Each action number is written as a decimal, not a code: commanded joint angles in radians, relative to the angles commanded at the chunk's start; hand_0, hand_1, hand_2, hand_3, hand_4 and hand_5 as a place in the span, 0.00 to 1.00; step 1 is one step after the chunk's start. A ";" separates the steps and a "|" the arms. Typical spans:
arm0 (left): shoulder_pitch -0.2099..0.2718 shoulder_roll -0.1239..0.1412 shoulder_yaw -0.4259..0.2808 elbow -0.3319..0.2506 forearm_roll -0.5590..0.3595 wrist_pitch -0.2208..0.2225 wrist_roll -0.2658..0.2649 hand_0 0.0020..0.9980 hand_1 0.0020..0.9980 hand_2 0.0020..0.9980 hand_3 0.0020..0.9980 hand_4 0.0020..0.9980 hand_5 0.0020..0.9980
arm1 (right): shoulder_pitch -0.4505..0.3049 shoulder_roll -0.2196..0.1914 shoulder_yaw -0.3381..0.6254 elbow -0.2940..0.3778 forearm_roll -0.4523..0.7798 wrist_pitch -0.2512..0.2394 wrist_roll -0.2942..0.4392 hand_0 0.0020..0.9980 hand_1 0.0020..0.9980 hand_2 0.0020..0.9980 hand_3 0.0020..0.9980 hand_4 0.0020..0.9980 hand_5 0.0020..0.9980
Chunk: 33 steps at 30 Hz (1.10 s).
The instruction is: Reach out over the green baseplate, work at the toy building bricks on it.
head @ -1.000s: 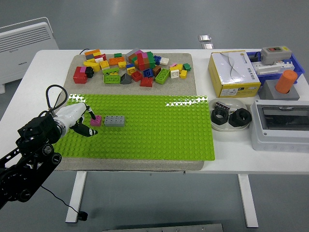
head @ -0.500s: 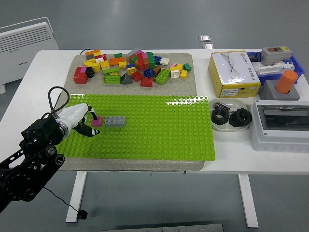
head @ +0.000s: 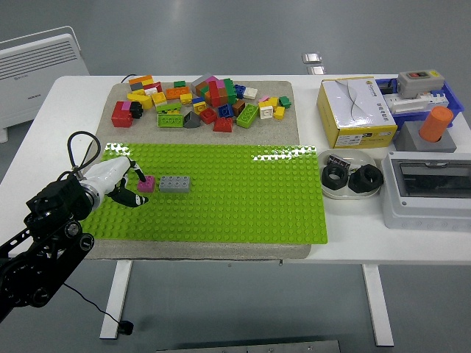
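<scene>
Green baseplate (head: pixel 243 198) lies on a grey mat (head: pixel 283 118) across the white table (head: pixel 66 99), stretching away to the right of the left hand (head: pixel 121 184); beyond the hand, on the mat's far part, sits a loose heap of coloured bricks (head: pixel 210 103). Left hand, white-shelled on its black arm, rests over the baseplate's left end with dark fingertips (head: pixel 139 199) close beside a small pink brick (head: pixel 146 184). Grey brick (head: pixel 175 184) sits just right of the pink one, studs up.
</scene>
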 joint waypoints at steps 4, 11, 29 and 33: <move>0.014 0.003 -0.022 -0.033 0.012 0.008 0.021 0.21 0.00 0.08 0.58 0.83 0.17 | -0.003 0.002 -0.001 0.000 0.002 0.001 -0.001 0.59 0.58 0.66 0.77 0.85 1.00; 0.079 -0.019 -0.103 -0.138 0.038 0.016 0.040 0.21 0.00 0.08 0.58 0.83 0.17 | -0.014 0.004 -0.014 0.000 0.003 0.005 -0.001 0.59 0.58 0.67 0.77 0.85 1.00; 0.302 -0.033 -0.204 -0.345 0.089 0.128 0.035 0.21 0.00 0.08 0.58 0.63 0.02 | 0.003 0.025 -0.084 0.000 0.040 0.005 0.003 0.59 0.59 0.70 0.76 0.85 1.00; 0.296 -0.038 -0.205 -0.339 0.094 0.147 0.032 0.21 0.00 0.08 0.58 0.63 0.02 | 0.001 0.022 -0.074 0.000 0.023 0.006 0.005 0.59 0.59 0.70 0.76 0.85 1.00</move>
